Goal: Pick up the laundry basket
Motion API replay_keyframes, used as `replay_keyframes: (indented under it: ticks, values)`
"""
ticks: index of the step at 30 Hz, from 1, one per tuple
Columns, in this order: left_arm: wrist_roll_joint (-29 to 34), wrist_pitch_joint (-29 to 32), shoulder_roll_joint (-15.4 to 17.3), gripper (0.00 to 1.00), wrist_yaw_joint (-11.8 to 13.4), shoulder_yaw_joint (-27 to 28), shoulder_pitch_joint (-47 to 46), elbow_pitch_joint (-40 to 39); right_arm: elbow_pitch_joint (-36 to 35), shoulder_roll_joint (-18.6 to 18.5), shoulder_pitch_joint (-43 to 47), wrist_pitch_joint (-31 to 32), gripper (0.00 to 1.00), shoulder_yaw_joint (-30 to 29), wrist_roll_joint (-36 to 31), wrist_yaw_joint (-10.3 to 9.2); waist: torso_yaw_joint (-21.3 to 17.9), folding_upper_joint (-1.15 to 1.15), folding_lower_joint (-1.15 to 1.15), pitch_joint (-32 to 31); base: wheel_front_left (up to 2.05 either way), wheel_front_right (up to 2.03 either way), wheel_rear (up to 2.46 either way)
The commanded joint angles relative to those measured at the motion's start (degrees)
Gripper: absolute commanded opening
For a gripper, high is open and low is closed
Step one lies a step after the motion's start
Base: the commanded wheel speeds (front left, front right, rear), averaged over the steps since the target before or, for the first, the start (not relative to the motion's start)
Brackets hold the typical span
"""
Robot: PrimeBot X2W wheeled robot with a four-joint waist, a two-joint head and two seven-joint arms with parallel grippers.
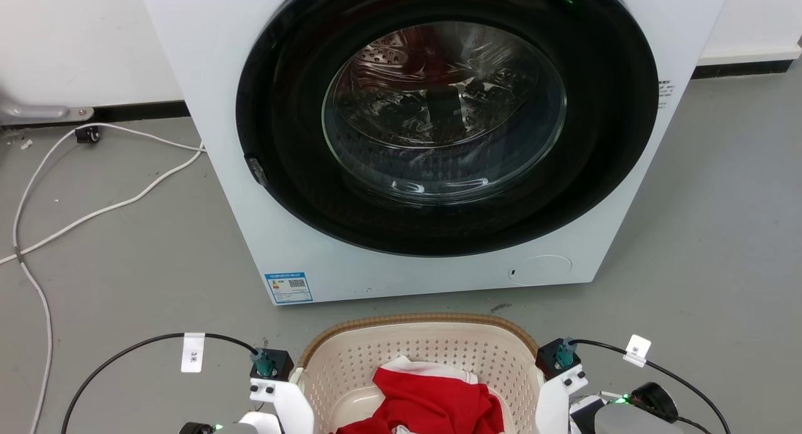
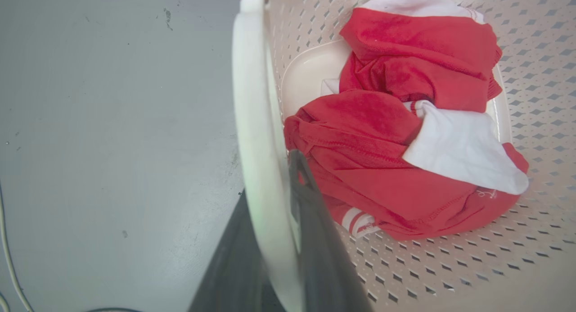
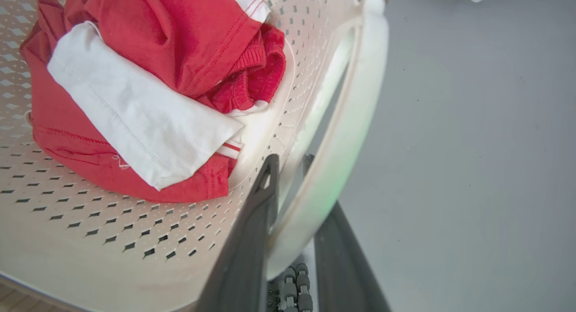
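The laundry basket (image 1: 420, 320), cream perforated plastic with a brown woven rim, sits low in the head view in front of the washing machine. It holds red and white clothes (image 1: 432, 399). In the left wrist view my left gripper (image 2: 270, 181) is shut on the basket's white side handle (image 2: 252, 100), one dark finger on each side of it. The right wrist view shows my right gripper (image 3: 289, 161) shut the same way on the other white handle (image 3: 355, 100). Both wrists (image 1: 269, 364) (image 1: 559, 357) flank the basket. I cannot tell whether the basket rests on the floor.
A white front-loading washing machine (image 1: 351, 258) with its round dark door shut stands close behind the basket. White cables (image 1: 94, 211) trail over the grey floor at the left. Black cables with paper tags (image 1: 193, 352) run from both wrists.
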Motion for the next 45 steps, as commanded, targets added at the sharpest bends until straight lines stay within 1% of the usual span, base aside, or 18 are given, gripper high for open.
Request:
replay_keyframes:
  ticks: [1,45]
  values:
    - [-0.2,-0.6,0.1,0.0,-0.2,-0.4,-1.0,-0.3,-0.3,0.0,-0.1,0.0,0.0,0.4,-0.1,0.65,0.0,0.0,0.0,0.0,0.0,0.0,0.0]
    - [-5.0,-1.2,0.6,0.0,-0.2,-5.4,-1.7,0.2,-0.3,-0.4,0.8,0.7,0.0,0.7,0.2,0.65,0.2,0.0,0.0,0.1,0.0,0.0,0.0]
